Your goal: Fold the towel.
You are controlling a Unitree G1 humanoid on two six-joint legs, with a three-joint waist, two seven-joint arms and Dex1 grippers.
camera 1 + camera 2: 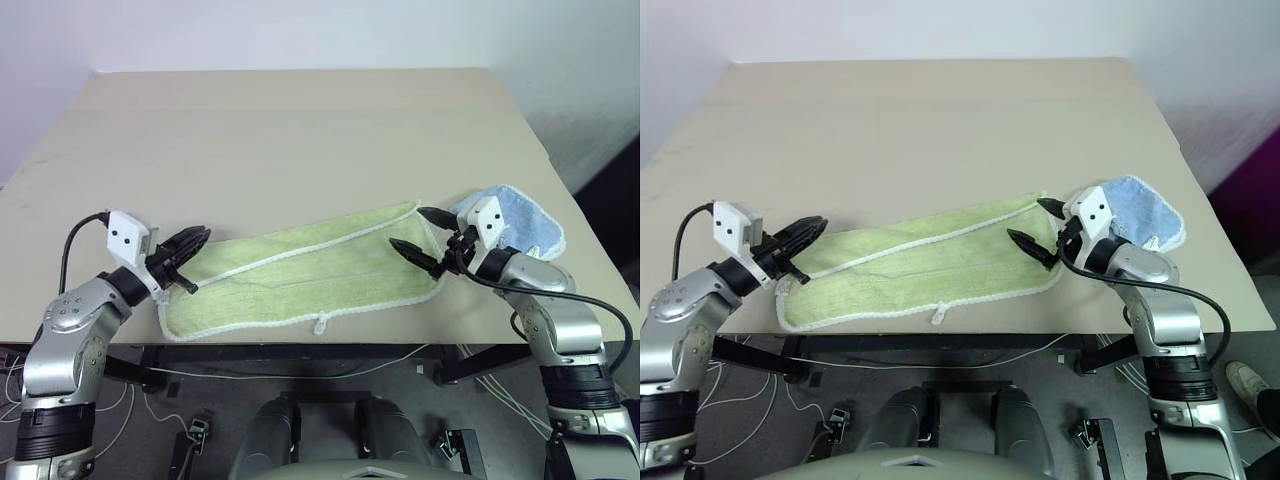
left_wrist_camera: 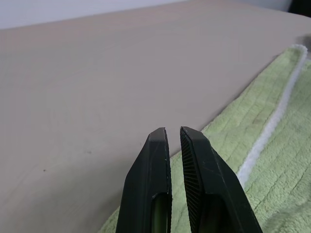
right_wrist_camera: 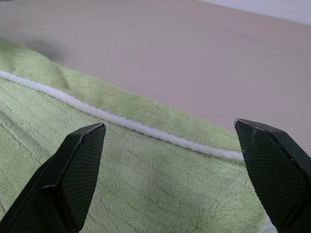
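Both head eyes look steeply down over the bench (image 1: 300, 130), sharing the towel (image 1: 300, 285); each wrist camera sits seemingly very close above that towel.

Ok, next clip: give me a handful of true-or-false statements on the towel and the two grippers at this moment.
1. The green towel lies along the near table edge, already folded lengthwise. True.
2. The right gripper is shut on the towel. False: its jaws stand wide open over the towel's end.
3. The left gripper has its jaws nearly closed. True.
4. The blue towel lies by the left gripper. False: it lies beside the right gripper.
5. The green towel hangs in the air. False: it rests on the table.
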